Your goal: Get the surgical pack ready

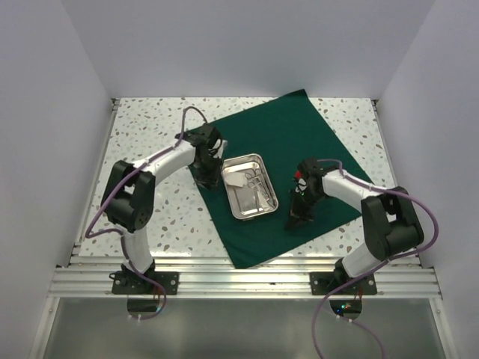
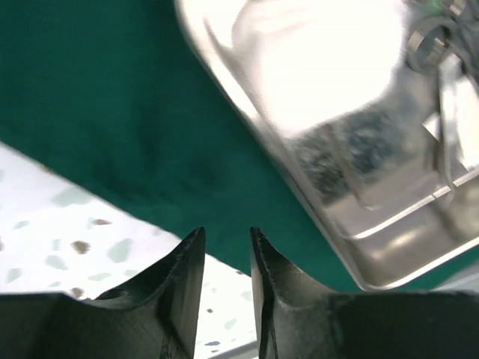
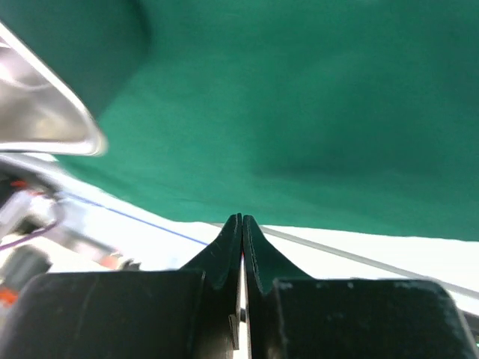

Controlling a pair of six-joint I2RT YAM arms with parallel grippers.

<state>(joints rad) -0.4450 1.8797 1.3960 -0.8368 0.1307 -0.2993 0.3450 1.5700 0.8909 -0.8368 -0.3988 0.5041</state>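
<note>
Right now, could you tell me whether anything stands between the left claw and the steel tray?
Nothing visible does. Only a bare strip of the green drape lies between the left claw and the near rim of the steel tray.

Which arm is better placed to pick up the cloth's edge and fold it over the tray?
Probably left: the left gripper is open at the edge of the cloth beside the tray; the right gripper is shut and must open first.
</note>
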